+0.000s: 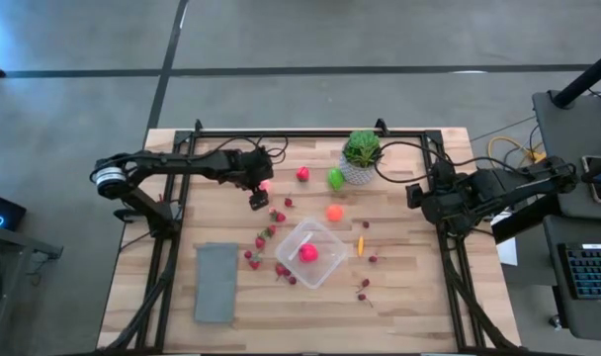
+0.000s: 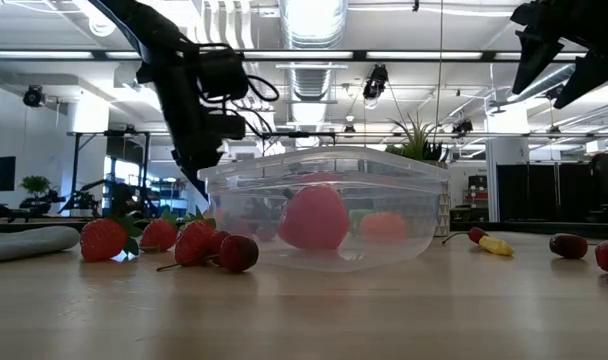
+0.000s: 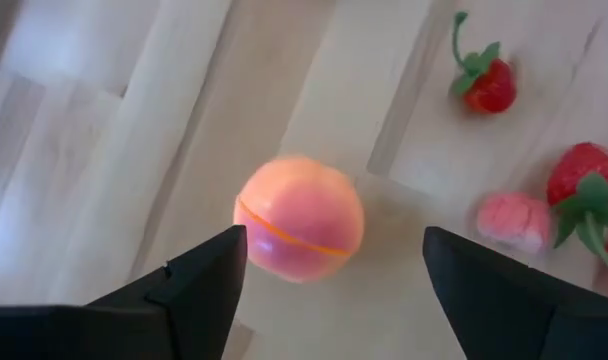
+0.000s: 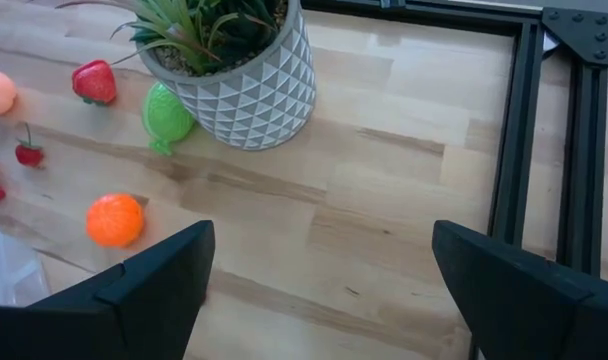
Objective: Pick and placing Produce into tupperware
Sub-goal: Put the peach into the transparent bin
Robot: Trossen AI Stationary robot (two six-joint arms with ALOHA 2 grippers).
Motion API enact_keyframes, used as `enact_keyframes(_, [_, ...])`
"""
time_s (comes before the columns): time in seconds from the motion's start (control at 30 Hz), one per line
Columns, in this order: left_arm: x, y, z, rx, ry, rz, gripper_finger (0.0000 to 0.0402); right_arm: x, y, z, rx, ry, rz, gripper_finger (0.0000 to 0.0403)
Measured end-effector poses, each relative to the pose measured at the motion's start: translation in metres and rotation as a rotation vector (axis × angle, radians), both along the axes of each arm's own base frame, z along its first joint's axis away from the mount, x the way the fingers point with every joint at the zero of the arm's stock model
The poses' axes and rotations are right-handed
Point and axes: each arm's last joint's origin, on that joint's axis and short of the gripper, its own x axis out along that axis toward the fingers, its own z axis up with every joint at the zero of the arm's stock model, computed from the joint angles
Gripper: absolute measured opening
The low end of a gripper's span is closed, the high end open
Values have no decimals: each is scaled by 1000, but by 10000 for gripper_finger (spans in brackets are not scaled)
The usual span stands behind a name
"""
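Left claw (image 3: 329, 290) hovers fingers apart over a pink-orange peach (image 3: 299, 217) on the counter (image 1: 419, 287), well short of the tupperware (image 1: 309, 252). Center it, drop straight, close gently since round fruit rolls. Right claw (image 4: 319, 290) waits spread wide near the plant pot (image 4: 249, 85).

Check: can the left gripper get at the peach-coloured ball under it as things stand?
Probably yes. The left gripper is open and sits right over the peach-coloured ball, which lies alone on bare table between the fingers' line. The nearest strawberries lie off to one side, so nothing blocks a straight descent.
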Motion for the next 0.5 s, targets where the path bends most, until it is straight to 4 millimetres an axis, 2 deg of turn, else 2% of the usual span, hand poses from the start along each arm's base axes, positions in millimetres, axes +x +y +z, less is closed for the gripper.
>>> enact_keyframes(0.5, [1,0,-12,11,-60,-2,287,0,0,-1,7,14,12,366])
